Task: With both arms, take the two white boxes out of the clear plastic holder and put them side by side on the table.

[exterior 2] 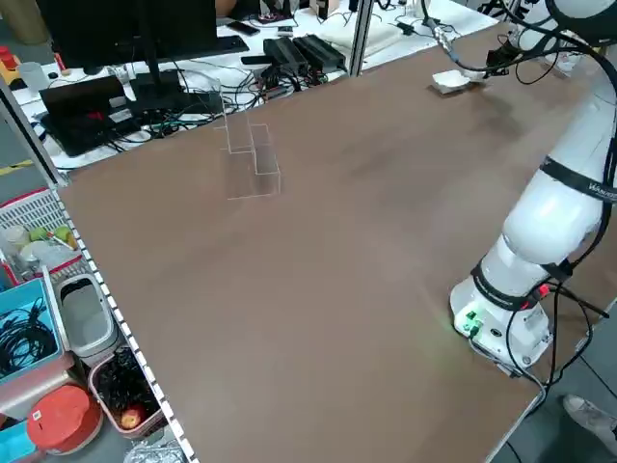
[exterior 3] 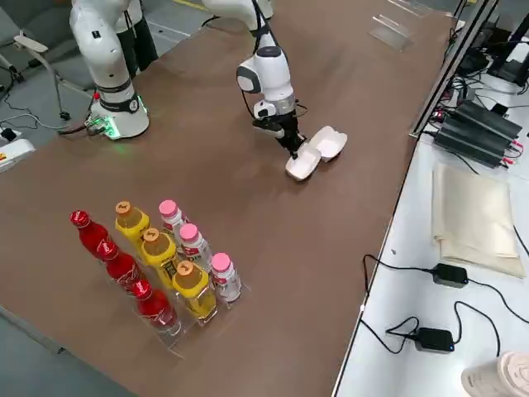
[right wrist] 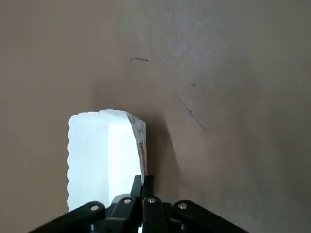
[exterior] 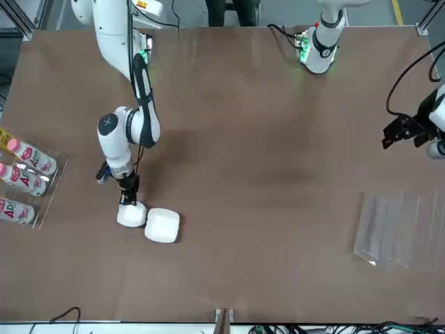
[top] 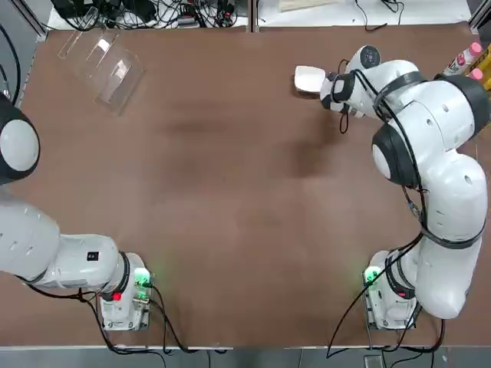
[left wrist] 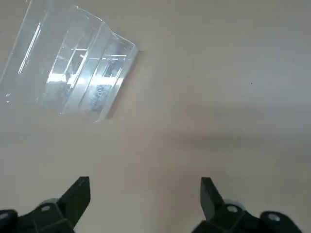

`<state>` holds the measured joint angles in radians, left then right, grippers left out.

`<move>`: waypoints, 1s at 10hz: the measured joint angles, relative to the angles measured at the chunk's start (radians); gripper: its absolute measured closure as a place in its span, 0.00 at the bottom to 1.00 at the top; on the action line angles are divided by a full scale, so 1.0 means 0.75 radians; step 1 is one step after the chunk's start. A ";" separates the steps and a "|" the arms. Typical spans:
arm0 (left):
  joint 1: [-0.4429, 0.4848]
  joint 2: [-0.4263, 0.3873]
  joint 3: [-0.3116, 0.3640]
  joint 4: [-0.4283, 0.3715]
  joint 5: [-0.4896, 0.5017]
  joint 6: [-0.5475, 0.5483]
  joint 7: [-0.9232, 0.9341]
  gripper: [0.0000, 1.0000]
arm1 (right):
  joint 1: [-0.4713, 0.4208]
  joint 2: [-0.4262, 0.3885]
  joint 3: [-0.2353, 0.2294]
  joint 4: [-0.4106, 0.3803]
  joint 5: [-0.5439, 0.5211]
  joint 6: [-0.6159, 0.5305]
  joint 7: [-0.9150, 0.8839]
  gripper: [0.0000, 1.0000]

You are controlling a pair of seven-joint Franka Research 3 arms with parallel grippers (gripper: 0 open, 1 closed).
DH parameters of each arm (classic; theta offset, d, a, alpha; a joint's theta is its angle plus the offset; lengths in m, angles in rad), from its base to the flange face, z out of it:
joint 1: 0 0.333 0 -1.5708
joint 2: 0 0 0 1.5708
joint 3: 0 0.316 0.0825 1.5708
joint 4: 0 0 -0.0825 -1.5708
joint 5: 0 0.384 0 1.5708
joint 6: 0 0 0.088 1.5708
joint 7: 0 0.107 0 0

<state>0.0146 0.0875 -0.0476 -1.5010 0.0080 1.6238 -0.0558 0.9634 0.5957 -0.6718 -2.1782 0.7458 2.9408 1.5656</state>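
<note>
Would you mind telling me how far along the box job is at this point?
Done: the clear plastic holder looks empty, and one white box lies flat on the table. In hand: the right gripper is shut on the second white box, tilted beside the first. Left: setting it flat next to its twin and letting go. The left gripper hangs open, away from the boxes.

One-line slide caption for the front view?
Right gripper presses shut fingers onto one small white box beside its twin; clear plastic holder empty.
</note>
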 joint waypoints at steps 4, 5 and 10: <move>0.000 0.000 0.000 0.000 0.000 0.000 0.000 0.00 | -0.002 0.004 -0.004 0.000 0.000 0.002 -0.008 0.81; 0.000 0.000 0.000 0.000 0.000 0.000 0.000 0.00 | -0.002 0.004 -0.005 0.002 0.000 0.003 -0.008 0.75; 0.000 0.000 0.000 0.000 0.000 0.000 0.000 0.00 | 0.003 -0.037 -0.067 0.059 -0.002 -0.132 -0.059 0.70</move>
<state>0.0146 0.0875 -0.0476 -1.5010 0.0080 1.6238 -0.0558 0.9657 0.5675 -0.7223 -2.1336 0.7446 2.8415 1.5209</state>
